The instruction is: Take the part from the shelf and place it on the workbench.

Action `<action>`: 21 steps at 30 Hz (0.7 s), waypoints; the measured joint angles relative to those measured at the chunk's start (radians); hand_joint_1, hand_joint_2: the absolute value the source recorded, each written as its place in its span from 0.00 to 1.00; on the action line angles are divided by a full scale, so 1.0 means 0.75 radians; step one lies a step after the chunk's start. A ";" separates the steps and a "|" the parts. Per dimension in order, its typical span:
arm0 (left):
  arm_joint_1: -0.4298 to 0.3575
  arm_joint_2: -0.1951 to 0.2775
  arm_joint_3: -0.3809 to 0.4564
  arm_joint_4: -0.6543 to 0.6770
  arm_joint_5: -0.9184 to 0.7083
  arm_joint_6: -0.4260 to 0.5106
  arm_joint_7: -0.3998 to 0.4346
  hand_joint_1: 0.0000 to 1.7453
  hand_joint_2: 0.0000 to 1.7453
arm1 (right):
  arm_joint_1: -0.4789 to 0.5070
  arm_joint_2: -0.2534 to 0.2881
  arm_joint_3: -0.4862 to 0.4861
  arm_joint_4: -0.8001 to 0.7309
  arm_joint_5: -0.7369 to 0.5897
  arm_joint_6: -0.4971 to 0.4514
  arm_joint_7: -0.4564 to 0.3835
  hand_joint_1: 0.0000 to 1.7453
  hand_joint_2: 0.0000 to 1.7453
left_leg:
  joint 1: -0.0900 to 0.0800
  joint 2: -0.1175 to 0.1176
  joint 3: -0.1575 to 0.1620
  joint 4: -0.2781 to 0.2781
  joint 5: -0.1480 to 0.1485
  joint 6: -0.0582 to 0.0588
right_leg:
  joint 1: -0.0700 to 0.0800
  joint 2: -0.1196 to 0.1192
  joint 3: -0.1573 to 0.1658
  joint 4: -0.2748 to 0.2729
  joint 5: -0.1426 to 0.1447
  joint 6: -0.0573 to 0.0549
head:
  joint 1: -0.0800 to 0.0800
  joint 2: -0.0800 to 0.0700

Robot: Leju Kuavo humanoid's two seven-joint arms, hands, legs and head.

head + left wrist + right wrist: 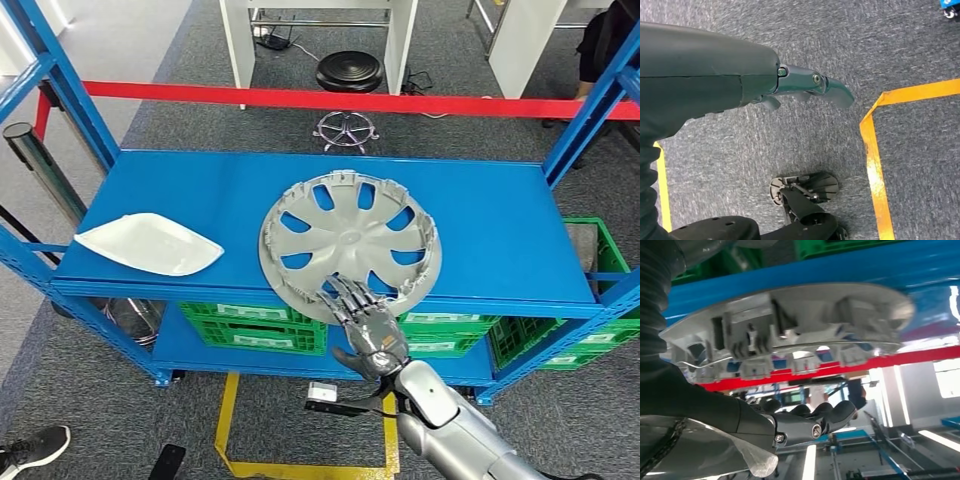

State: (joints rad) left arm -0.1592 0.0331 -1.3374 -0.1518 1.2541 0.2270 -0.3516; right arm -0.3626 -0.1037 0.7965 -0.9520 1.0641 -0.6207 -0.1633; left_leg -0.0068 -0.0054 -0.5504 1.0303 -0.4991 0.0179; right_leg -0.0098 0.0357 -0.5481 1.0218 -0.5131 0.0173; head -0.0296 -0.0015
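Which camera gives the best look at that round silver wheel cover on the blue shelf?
The head view: it shows the whole wheel cover lying on the shelf, with the right hand at its near edge. The right wrist view catches just its rim and clips edge-on. The left wrist view looks at the carpet instead.

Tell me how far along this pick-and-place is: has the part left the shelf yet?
Not yet. Done: the right hand has reached the hubcap, its fingers over the near rim. In hand: the grasp is only starting; the hubcap lies flat on the blue shelf, and whether the fingers touch it is unclear. The left hand hangs over the floor, holding nothing. Left: lift it and place it on the workbench.
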 joint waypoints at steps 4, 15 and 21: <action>-0.007 -0.006 -0.020 0.000 -0.015 0.001 0.012 0.00 1.00 | -0.040 0.000 -0.020 0.064 0.113 -0.006 0.110 0.00 1.00 | 0.000 0.000 0.000 0.000 0.000 0.000 | 0.000 0.000 0.000 0.000 0.000 0.000 | 0.000 0.000; -0.037 -0.021 -0.075 0.000 -0.060 -0.001 0.039 0.00 1.00 | -0.153 0.033 -0.060 0.286 0.267 0.007 0.267 0.00 1.00 | 0.000 0.000 -0.001 0.000 0.000 0.000 | 0.000 0.000 0.000 0.000 0.000 0.000 | 0.000 0.000; -0.040 -0.022 -0.088 0.000 -0.058 -0.003 0.049 0.00 1.00 | -0.179 0.042 -0.083 0.385 0.276 0.005 0.272 1.00 1.00 | 0.000 0.000 -0.001 0.000 0.001 0.001 | 0.000 -0.001 0.000 0.000 0.000 0.000 | 0.000 0.000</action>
State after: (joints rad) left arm -0.1888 0.0164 -1.4031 -0.1518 1.2106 0.2248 -0.3151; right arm -0.4971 -0.0718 0.7339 -0.6631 1.2715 -0.6170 0.0404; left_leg -0.0068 -0.0057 -0.5511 1.0306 -0.4987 0.0183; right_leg -0.0098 0.0353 -0.5483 1.0218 -0.5129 0.0175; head -0.0294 -0.0015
